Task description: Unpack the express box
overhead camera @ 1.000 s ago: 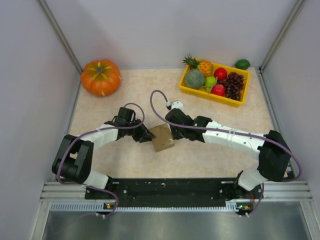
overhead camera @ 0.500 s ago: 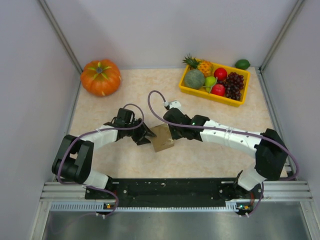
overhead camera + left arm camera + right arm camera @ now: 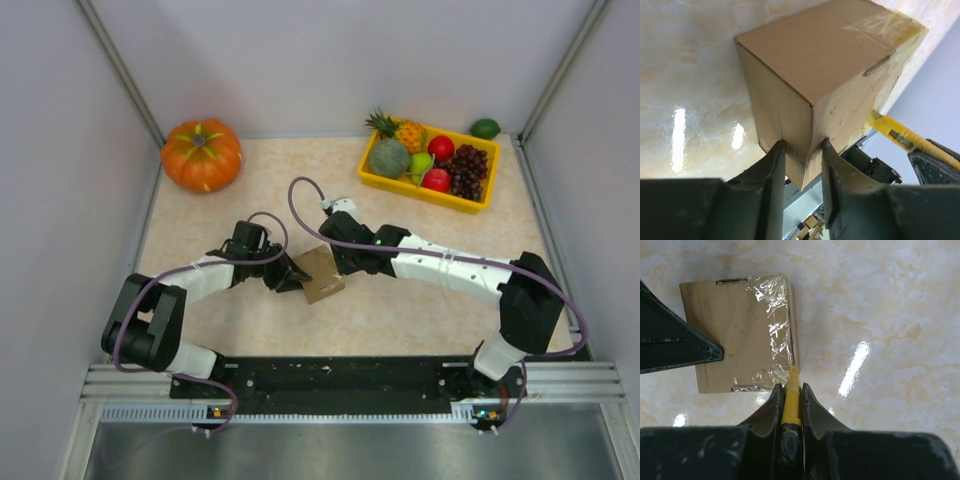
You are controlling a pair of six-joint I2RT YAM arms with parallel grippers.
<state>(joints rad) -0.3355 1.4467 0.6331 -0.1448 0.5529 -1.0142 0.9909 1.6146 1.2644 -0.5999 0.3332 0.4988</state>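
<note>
The express box (image 3: 322,275), a small brown carton with clear tape over its top, stands at mid table between both arms. My left gripper (image 3: 290,275) reaches it from the left. In the left wrist view the left gripper (image 3: 802,145) straddles a vertical corner of the express box (image 3: 815,55), a fingertip pressed on each side face. My right gripper (image 3: 345,262) is at the box's right edge. In the right wrist view the right gripper (image 3: 790,387) is shut on a yellow utility knife (image 3: 791,400), whose tip touches the taped edge of the express box (image 3: 735,335).
An orange pumpkin (image 3: 202,154) sits at the back left. A yellow fruit tray (image 3: 420,192) with several fruits stands at the back right, with a green lime (image 3: 485,128) behind it. Walls close in the table on three sides.
The right wrist has shifted slightly left and back along the box's right edge. The box has turned a little, and the left fingers have re-set on its corner.
</note>
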